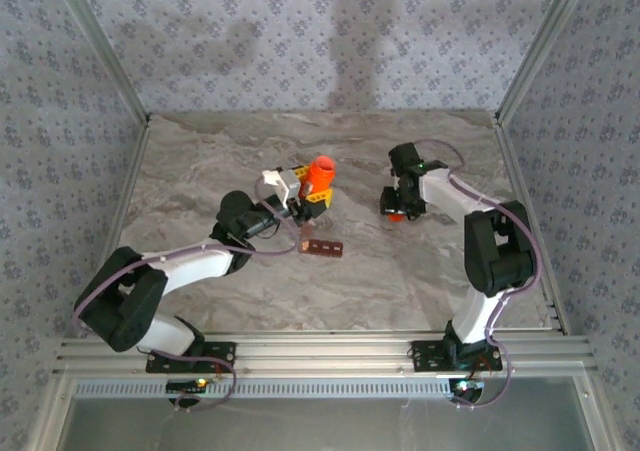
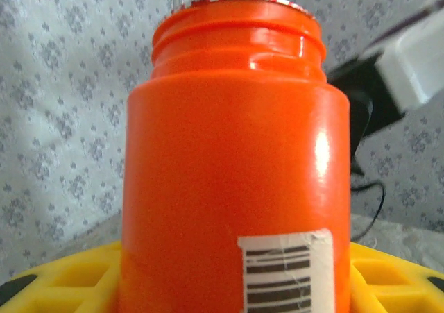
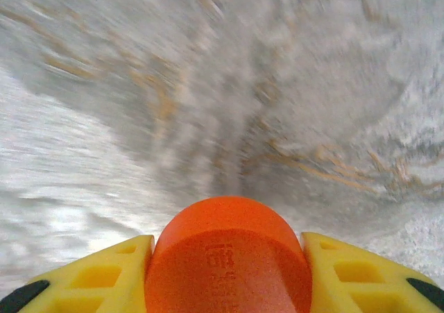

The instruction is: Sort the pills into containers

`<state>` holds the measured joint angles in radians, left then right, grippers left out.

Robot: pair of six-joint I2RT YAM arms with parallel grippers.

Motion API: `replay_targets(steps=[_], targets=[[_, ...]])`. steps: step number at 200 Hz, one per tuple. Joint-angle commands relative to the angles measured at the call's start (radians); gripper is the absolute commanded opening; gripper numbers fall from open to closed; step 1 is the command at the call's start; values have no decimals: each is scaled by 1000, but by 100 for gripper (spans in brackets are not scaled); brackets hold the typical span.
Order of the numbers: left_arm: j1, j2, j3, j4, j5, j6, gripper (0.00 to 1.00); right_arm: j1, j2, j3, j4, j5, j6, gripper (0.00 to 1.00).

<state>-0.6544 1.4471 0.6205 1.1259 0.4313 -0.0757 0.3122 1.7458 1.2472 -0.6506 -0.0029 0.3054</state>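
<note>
A bright orange bottle (image 1: 321, 174) stands upright between the yellow fingers (image 2: 66, 280) of my left gripper (image 1: 312, 199), which is shut on its lower body (image 2: 236, 188). The bottle's threaded neck is bare and it carries a barcode label. My right gripper (image 1: 398, 211), low over the table at the right, is shut on a round orange cap (image 3: 227, 257) that fills the gap between its yellow fingers (image 3: 104, 278). The containers (image 1: 321, 247), a dark red-brown strip of compartments, lie on the table just in front of the left gripper. The pills are hidden.
The grey marbled table (image 1: 400, 281) is fenced by patterned walls and metal posts (image 1: 100, 46) at the back corners. A metal rail (image 1: 320, 351) runs along the near edge by the arm bases. Part of the right arm (image 2: 409, 56) shows behind the bottle.
</note>
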Motion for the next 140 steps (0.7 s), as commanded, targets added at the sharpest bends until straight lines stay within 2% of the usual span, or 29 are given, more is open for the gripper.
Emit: replay_targets(steps=[1, 69, 140], targets=[[3, 37, 16, 70, 19, 24, 0, 22, -60, 113, -90, -45, -2, 42], [16, 134, 15, 131, 44, 30, 0, 28, -75, 342, -246, -183, -37, 42], [19, 255, 37, 152, 79, 68, 0, 29, -70, 485, -343, -295, -79, 42]])
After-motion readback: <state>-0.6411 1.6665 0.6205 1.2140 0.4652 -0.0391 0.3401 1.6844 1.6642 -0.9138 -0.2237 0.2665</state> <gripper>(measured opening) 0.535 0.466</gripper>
